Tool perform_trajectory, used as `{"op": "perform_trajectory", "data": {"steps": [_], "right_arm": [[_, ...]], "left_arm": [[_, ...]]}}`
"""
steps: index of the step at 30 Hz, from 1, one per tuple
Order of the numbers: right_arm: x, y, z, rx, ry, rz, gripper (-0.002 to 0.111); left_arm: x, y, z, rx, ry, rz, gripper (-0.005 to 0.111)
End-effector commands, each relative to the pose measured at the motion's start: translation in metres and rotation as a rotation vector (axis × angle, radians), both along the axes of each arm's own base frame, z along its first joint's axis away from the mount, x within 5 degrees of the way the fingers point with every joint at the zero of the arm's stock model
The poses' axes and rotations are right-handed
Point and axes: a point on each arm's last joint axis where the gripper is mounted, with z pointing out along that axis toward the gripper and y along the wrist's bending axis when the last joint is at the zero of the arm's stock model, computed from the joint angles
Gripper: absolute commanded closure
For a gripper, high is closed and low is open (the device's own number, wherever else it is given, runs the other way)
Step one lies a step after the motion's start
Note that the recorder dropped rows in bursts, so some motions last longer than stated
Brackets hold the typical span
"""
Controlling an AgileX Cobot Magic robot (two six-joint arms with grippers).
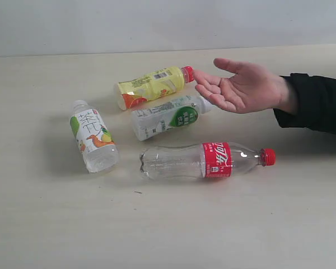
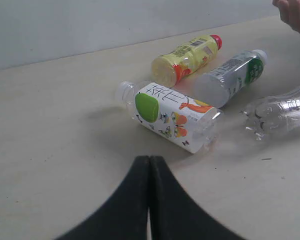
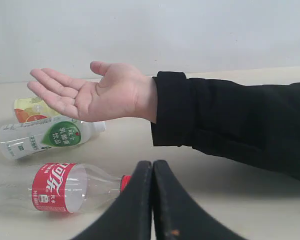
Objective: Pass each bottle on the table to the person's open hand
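Observation:
Four bottles lie on the table (image 1: pixel 56 224). The yellow bottle with red cap (image 1: pixel 151 86) is at the back. The white bottle with green label (image 1: pixel 168 116) lies beside it. The clear bottle with white-green-orange label (image 1: pixel 92 136) is at the left, and the clear bottle with red label and cap (image 1: pixel 207 160) is nearest the front. The person's open hand (image 1: pixel 241 87) hovers palm up at the right, black sleeve behind it. Neither gripper shows in the exterior view. My left gripper (image 2: pixel 149 160) is shut and empty, short of the white-green-orange bottle (image 2: pixel 170 116). My right gripper (image 3: pixel 152 164) is shut and empty near the red cap (image 3: pixel 125 181).
A pale wall (image 1: pixel 157 22) rises behind the table's far edge. The black-sleeved forearm (image 1: pixel 316 103) reaches in from the right above the table surface. Bare tabletop lies in front of the bottles.

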Motion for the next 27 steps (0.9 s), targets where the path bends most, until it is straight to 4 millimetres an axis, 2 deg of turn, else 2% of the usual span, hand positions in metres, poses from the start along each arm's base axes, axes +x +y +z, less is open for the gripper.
{"op": "perform_trajectory", "data": {"steps": [1,15,19,23,26,27], "right_arm": [[0.0,0.0,-0.001,-0.006,-0.009,0.007,0.108],[0.0,0.0,-0.001,-0.006,-0.009,0.007,0.108],[0.0,0.0,-0.001,-0.006,-0.009,0.007,0.108],[0.0,0.0,-0.001,-0.006,-0.009,0.007,0.108],[0.0,0.0,-0.001,-0.006,-0.009,0.007,0.108],[0.0,0.0,-0.001,-0.006,-0.009,0.007,0.108]], "left_arm": [[0.0,0.0,0.001,-0.007,-0.015,0.004,0.107],[0.0,0.0,0.001,-0.004,-0.018,0.004,0.107],[0.002,0.002,0.007,0.001,-0.091,0.018,0.107],[0.003,0.001,0.017,-0.192,-0.129,0.049,0.107],[0.003,-0.002,0.023,-0.525,-0.06,0.069,0.107],[0.003,-0.002,0.024,-0.578,-0.051,0.075,0.107]]}}
